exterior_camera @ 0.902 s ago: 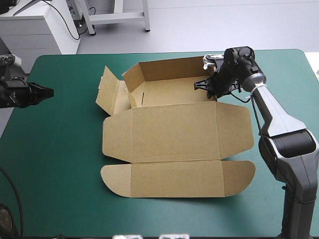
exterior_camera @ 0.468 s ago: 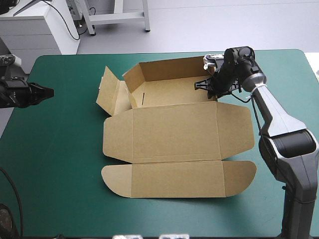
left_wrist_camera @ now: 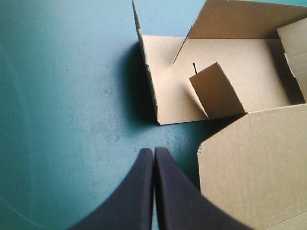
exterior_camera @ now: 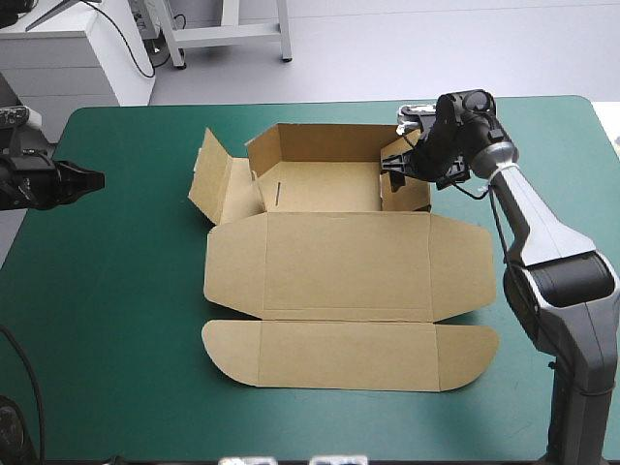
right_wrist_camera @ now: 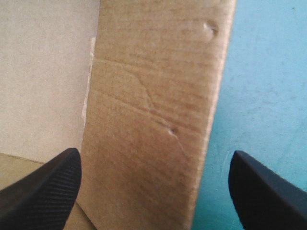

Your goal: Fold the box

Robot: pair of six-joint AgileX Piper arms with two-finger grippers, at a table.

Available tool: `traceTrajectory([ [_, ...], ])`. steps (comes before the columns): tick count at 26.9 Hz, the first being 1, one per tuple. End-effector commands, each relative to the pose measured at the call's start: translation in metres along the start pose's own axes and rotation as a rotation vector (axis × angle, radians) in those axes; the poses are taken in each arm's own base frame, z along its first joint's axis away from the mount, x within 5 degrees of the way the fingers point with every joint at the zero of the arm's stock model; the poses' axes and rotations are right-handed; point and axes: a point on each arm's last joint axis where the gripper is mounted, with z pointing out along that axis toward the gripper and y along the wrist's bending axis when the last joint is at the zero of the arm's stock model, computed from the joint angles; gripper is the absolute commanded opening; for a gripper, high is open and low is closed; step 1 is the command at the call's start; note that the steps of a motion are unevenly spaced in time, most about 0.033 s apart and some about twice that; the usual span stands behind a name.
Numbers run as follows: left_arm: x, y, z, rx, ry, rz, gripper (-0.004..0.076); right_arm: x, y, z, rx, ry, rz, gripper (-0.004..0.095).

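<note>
Box position: the brown box (exterior_camera: 339, 262) lies mid-table, toward the far side. Its far wall (exterior_camera: 325, 140) is raised, and its lid (exterior_camera: 344, 354) lies flat on the near side.

Risk, right wall: the right wall (exterior_camera: 405, 192) stands up but looks untucked. With nothing clamping it, it could flop outward onto the table (exterior_camera: 116, 320) if the fingers pull away.

Risk, sliding: nothing pins the sheet down. A sideways push from the right could shove the whole box left across the teal-green cover rather than bend the crease.

Risk, left wall: the left wall (exterior_camera: 208, 179) splays outward, and a small tab (left_wrist_camera: 216, 91) leans into the tray. Raising that wall without steering the tab first could crush or jam it.

Right gripper: the right gripper (exterior_camera: 395, 170) is wide open and grips nothing. In the right wrist view, the right wall's board rises between its two black fingers, close to neither.

Right arm pose: it reaches from the near right corner to the far right end of the box. The wrist is bent down and turned left over the wall.

Left gripper: the left gripper (exterior_camera: 97, 180) is closed to a point and empty.

Left arm pose: it is held high at the table's left edge, well apart from the box, with the gripper pointing right toward the left wall.
</note>
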Motion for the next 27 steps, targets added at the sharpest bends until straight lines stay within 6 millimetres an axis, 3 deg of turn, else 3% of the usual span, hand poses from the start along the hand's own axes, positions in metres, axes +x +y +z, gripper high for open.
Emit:
traceTrajectory([
  [1, -0.01, -0.014, -0.014, 0.023, -0.087, 0.003, -0.0008, -0.002, 0.001, -0.046, -0.003, -0.1, -0.011, 0.0788],
  [9, -0.01, -0.014, -0.014, 0.024, -0.09, -0.009, -0.0008, 0.006, 0.004, -0.098, -0.017, -0.205, -0.018, 0.0787],
  [13, -0.01, -0.014, -0.014, 0.027, -0.091, -0.018, -0.0008, 0.009, 0.004, -0.11, -0.03, -0.229, 0.014, 0.0788],
  [24, -0.01, -0.014, -0.014, 0.026, -0.092, -0.018, -0.0008, 0.01, -0.003, -0.066, 0.031, -0.123, 0.053, 0.0786],
  [27, -0.01, -0.014, -0.014, 0.026, -0.092, -0.018, -0.0008, 0.005, -0.001, -0.042, 0.009, -0.096, 0.061, 0.0779],
])
